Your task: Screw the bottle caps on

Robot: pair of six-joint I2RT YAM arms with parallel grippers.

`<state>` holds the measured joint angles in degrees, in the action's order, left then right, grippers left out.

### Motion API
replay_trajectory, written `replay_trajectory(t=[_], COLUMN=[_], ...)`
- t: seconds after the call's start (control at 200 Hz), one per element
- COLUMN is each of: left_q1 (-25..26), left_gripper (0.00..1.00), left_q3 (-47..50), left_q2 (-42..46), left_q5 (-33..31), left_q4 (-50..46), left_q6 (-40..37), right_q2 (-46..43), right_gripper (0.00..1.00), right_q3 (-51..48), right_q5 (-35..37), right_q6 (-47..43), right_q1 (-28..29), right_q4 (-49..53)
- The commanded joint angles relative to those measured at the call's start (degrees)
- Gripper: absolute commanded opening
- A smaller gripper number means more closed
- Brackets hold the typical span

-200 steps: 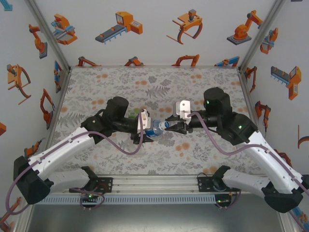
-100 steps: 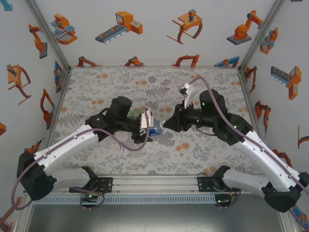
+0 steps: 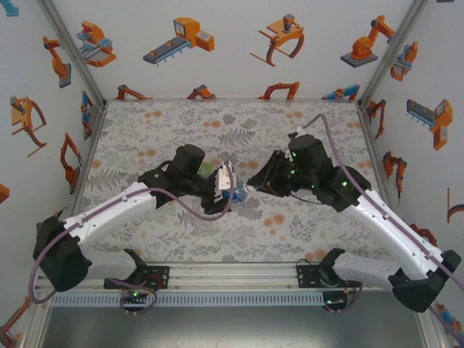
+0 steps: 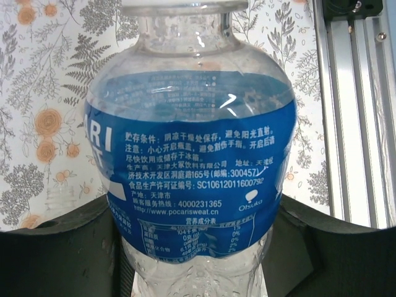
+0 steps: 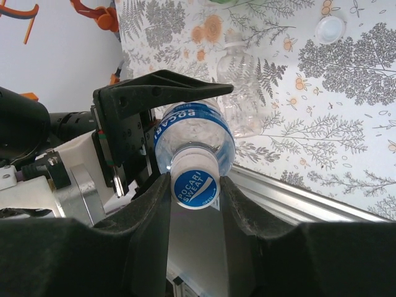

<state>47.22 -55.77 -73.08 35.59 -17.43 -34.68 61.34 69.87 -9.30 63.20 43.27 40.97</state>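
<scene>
Two grippers share one Pocari Sweat bottle [image 4: 192, 173]. Left gripper [image 3: 228, 185] clamps its labelled body; right gripper [image 5: 195, 183] pinches the cap [image 5: 195, 189]. Seen from above, long axis runs 9 to 3 o'clock, neck at 3, pointing straight into right gripper.

Top camera looks steeply down from the near edge onto the whole worktop [image 3: 145, 130]; both wrist cameras sit close on the blue-labelled bottle [image 4: 192, 161] from opposing sides.

Sticker-covered white walls [image 3: 232, 72] enclose a floral table [image 3: 181, 123]
</scene>
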Motion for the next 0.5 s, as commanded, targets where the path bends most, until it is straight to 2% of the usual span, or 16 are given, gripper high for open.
replay_trajectory(t=[0.0,0.155,0.355,0.496], left_q1=[1.1,1.1,1.1,1.1], left_gripper=[0.0,0.0,0.0,0.0], left_q3=[-2.4,-1.6,-1.5,-1.4], left_q2=[1.7,2.0,3.0,3.6], left_q5=[6.2,7.2,7.1,7.2], left_q4=[8.7,8.8,7.1,6.0], left_q6=[-0.6,0.2,0.4,0.5], right_q2=[0.8,0.4,1.0,0.6], right_gripper=[0.41,0.59,0.59,0.56], right_q3=[1.7,6.9,11.8,12.9], right_q5=[2.4,3.5,-3.3,-13.6], right_q6=[-3.1,-18.0,-40.6,-58.5], right_q1=[0.7,0.5,0.3,0.3], right_q4=[3.2,1.5,0.6,-0.8])
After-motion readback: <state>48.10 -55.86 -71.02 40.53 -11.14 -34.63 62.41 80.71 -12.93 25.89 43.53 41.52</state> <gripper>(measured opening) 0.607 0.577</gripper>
